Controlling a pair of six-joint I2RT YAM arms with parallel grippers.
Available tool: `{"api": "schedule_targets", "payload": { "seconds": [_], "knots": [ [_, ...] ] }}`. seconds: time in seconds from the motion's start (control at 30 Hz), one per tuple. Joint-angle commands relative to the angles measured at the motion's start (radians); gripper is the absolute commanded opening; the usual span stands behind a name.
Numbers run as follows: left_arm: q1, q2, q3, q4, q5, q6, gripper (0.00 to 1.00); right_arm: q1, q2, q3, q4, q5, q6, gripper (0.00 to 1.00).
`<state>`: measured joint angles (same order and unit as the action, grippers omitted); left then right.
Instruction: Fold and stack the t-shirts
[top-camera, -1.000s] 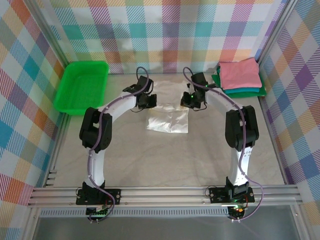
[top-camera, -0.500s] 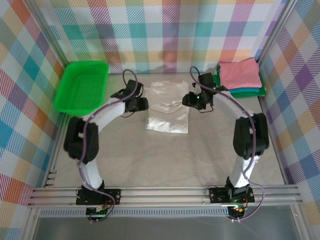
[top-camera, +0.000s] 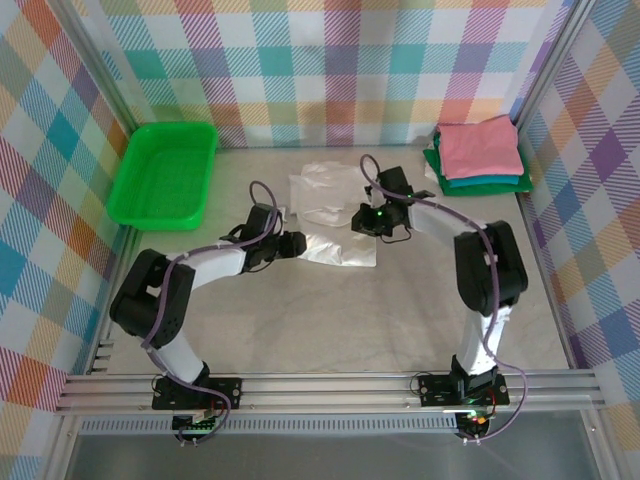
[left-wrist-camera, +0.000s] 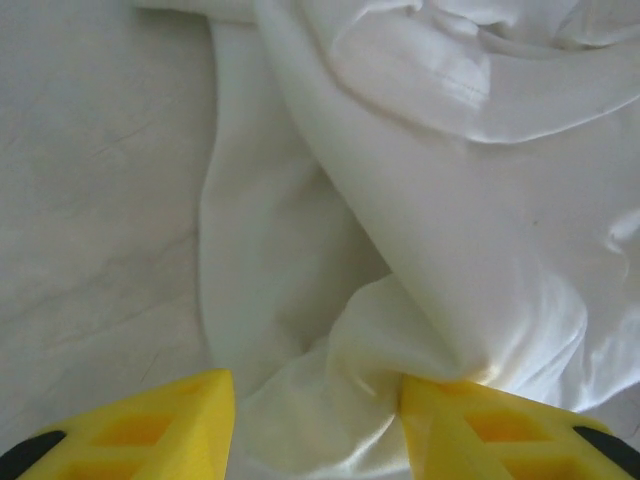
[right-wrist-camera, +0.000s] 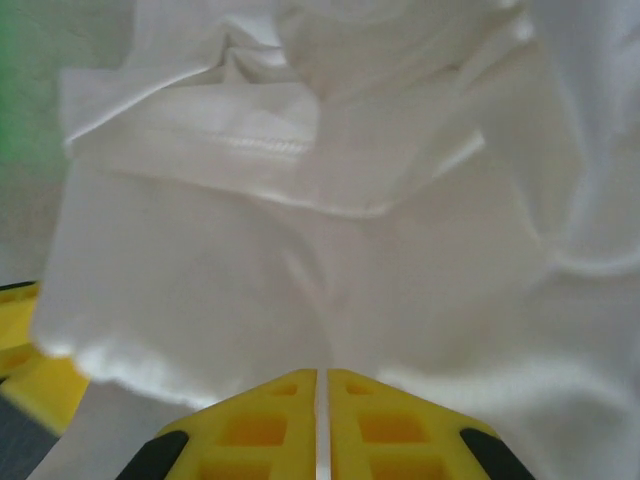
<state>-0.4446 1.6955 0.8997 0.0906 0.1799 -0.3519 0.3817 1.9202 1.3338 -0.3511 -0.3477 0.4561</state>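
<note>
Top external view, upper left: your green tray (top-camera: 165, 172) is sitting against the wall. Toward the centre, your left gripper (top-camera: 295, 245) is moving at the left edge of the white shirt (top-camera: 330, 205), which is lying crumpled mid-table. The left wrist view is showing its fingers (left-wrist-camera: 150, 430) spread wide around a fold of cloth. Your right gripper (top-camera: 360, 220) is above the shirt's right side, fingers clenched together. At upper right, the folded stack (top-camera: 480, 155) is sitting, pink on top.
</note>
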Motion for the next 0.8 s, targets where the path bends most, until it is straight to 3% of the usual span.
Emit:
{"api": "schedule_targets", "payload": {
  "seconds": [0.0,0.13,0.17,0.5,0.77],
  "knots": [
    [-0.002,0.026,0.042,0.138,0.065,0.019,0.4,0.006,0.066,0.095,0.089,0.016,-0.006,0.12],
    [0.0,0.066,0.057,0.103,0.049,0.012,0.03,0.0,0.165,0.206,0.105,0.053,-0.012,0.12],
    [0.0,0.066,0.045,0.11,0.052,0.004,0.0,-0.003,0.182,0.22,0.115,0.062,-0.011,0.12],
    [-0.001,-0.032,-0.149,0.093,-0.008,-0.087,0.0,-0.043,0.339,0.359,0.171,0.171,-0.028,0.12],
    [-0.003,-0.013,-0.236,0.101,0.004,-0.132,0.0,-0.06,0.411,0.497,0.138,0.141,-0.071,0.12]
  ]
}}
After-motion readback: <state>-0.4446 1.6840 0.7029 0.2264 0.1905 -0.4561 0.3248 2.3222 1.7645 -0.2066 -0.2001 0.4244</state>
